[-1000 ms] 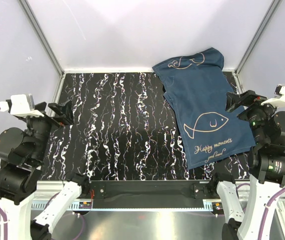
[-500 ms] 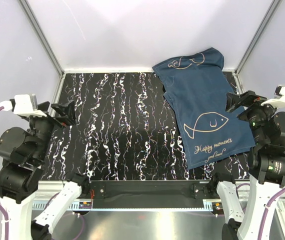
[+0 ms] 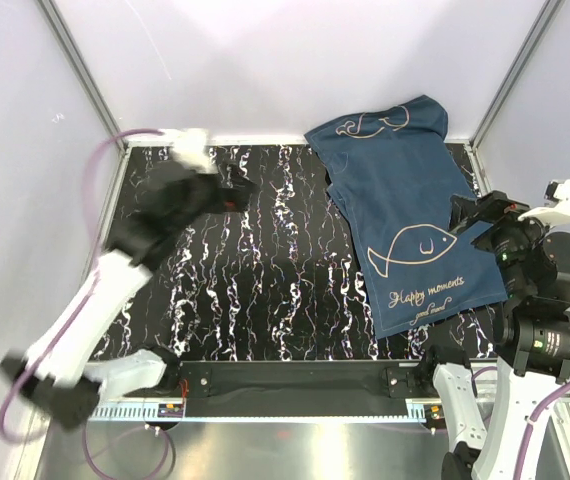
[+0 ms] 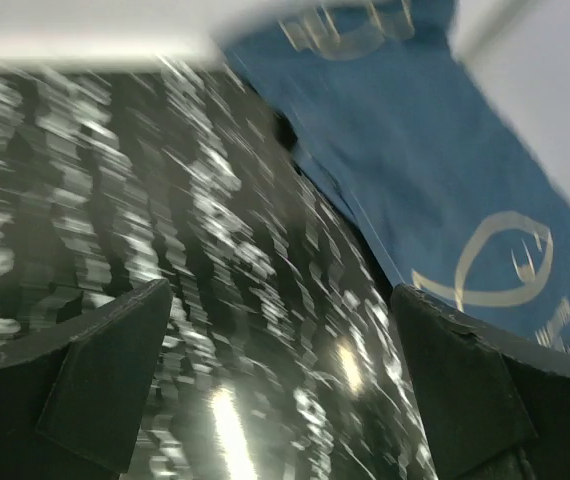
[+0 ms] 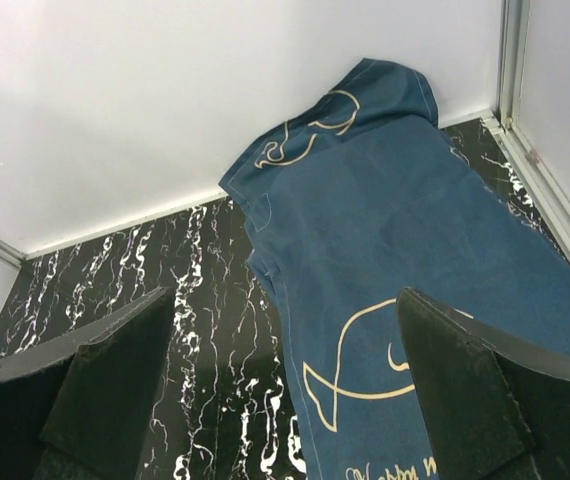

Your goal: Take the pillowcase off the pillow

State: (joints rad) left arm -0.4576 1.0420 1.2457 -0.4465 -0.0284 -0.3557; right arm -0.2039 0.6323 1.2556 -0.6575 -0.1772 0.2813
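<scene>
The navy-blue pillowcase with gold fish and whale drawings and "Happy moments" lettering lies along the right side of the black marble table, its far end resting against the back wall. It also shows in the left wrist view and the right wrist view. The cream pillow is not visible. My left gripper is open and empty, blurred, reaching over the far left-middle of the table, left of the pillowcase. My right gripper is open and empty above the pillowcase's right edge.
White walls enclose the table on three sides, with aluminium posts at the back corners. A metal rail runs along the near edge between the arm bases.
My left arm has swung fast from the left edge up and out over the far middle of the table, toward the pillowcase. My right gripper has shifted slightly. The pillowcase has not moved.
</scene>
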